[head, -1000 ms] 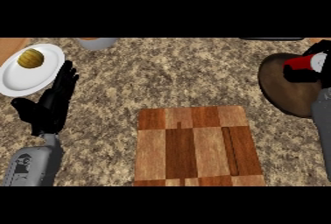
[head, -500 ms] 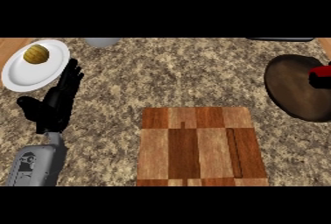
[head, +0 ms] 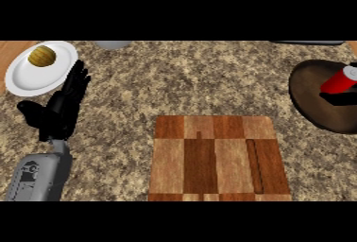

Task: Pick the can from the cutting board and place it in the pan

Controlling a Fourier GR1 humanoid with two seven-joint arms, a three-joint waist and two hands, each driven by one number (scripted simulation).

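1. Can point(head: 339, 80) is at the pan point(head: 314, 101), off the cutting board point(head: 219, 158). Let go and draw the hand away.
2. R hand point(head: 342, 98): only dark fingertips show under the can at frame edge; looks opened, no longer wrapped round it.
3. L hand point(head: 61, 106) rests at left, fingers straight, holding nothing.

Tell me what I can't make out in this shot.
Head view:
- Right hand: mostly cut off by the right edge; its hold on the red can is unclear.
- Can: top end cut by the edge; contact with the pan is unclear.
- Grey object at top: cut off, unidentifiable.
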